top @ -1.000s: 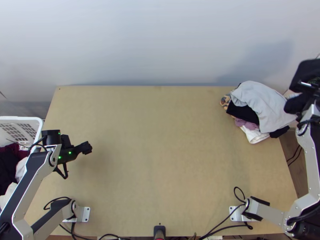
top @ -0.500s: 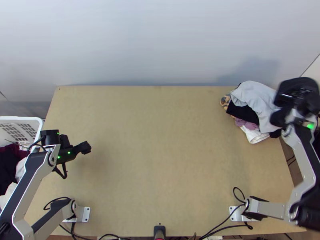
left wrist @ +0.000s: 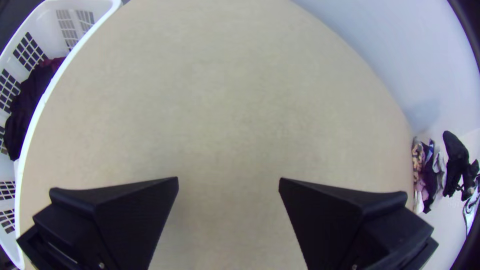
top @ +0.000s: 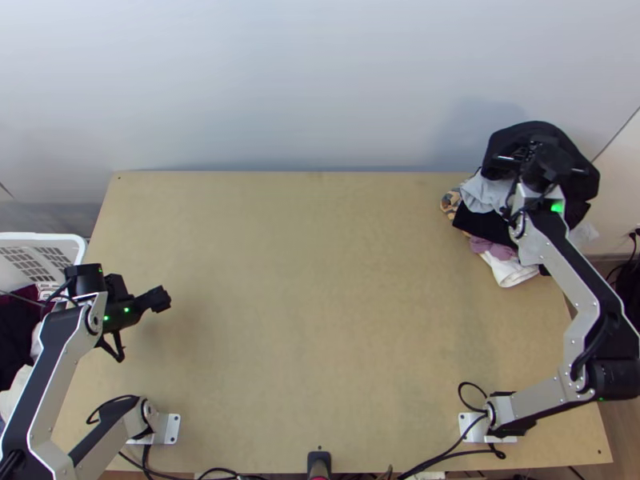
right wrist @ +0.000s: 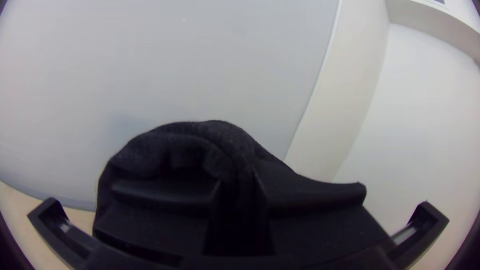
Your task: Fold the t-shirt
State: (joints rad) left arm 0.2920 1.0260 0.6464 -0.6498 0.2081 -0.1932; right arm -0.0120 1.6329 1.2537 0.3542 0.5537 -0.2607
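1. The right gripper (top: 547,164) hung over the far right corner of the table (top: 320,320), its fingers pinching a bunched black cloth (top: 512,136); I couldn't tell which part they had.
2. That black cloth drooped in folds around the fingers, above the table's far right corner.
3. The left gripper (top: 162,299) hovered over the table's left side, its two fingers (left wrist: 115,215) spread well apart with bare wood between them.
4. On the table's far right corner lay a rumpled heap: grey cloth (top: 482,192), mauve cloth (top: 491,249), white cloth (top: 512,272).
5. Against the table's left edge I saw a white basket (top: 78,242) of dark clothes (top: 16,340), and a small whitish patch (top: 50,293) there bore dark marks too tiny to read.
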